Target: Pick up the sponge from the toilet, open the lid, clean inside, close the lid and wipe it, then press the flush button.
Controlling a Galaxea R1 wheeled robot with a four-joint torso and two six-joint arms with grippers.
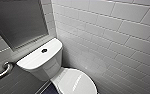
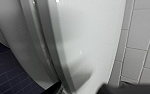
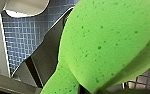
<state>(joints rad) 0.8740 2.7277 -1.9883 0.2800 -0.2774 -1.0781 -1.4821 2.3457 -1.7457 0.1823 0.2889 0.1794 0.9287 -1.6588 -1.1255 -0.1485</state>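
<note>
Green sponge (image 3: 108,42) clamped in right fingers (image 3: 96,91), off the toilet (image 1: 41,60) | left fingers (image 2: 131,89): open | lid (image 1: 77,82) shut, opening judged in hand | rim (image 2: 53,50) needs to be hooked and lifted

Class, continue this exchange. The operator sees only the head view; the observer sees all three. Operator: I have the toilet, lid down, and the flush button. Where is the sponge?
Observer: The green sponge is close before the right wrist camera, off the floor, pinched narrow at one end, so it looks gripped.
Operator: What shows behind it?
Observer: Small blue floor tiles.
Operator: And the left wrist view?
Observer: It looks closely along the side edge of the toilet lid, which lies shut on the seat.
</note>
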